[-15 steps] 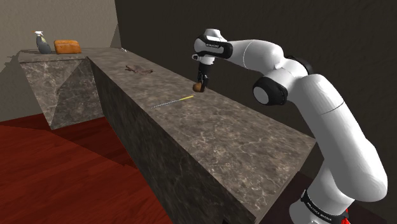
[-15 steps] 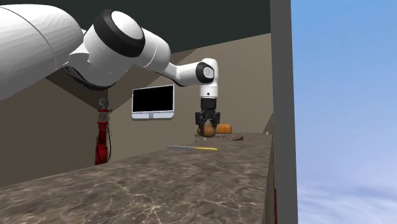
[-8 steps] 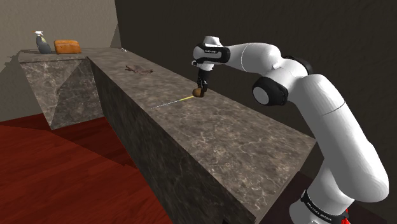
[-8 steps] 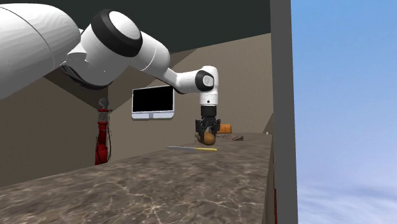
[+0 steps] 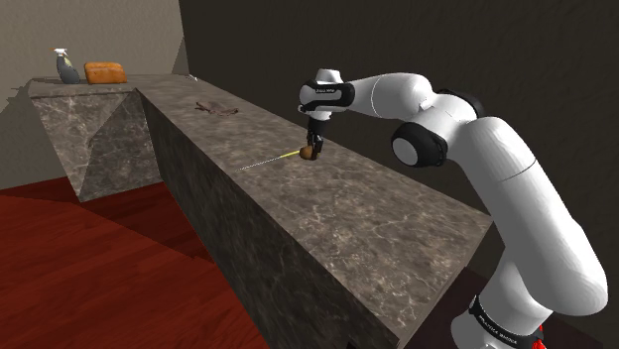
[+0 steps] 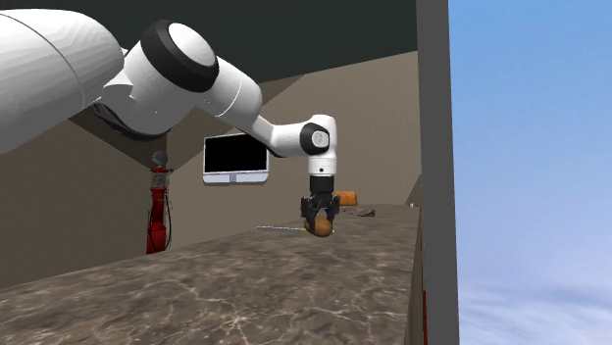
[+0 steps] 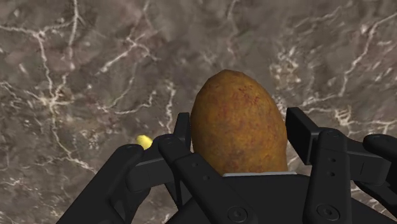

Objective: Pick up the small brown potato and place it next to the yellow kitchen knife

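Potato [image 7: 238, 121], brown and oval, is pinched between the gripper's [image 5: 310, 147] black fingers [image 7: 300, 133], one on each side, its end poking past their tips. It is low at the marble counter [image 5: 387, 213], contact unclear, just beside the yellow handle of the knife [image 5: 268, 160], which stretches toward the shoulder view's left.

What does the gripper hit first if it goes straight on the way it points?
The dark veined counter top, and the potato clasped in the gripper would touch before the fingers do. The knife, its yellow end showing, lies just beside that line, probably clear.
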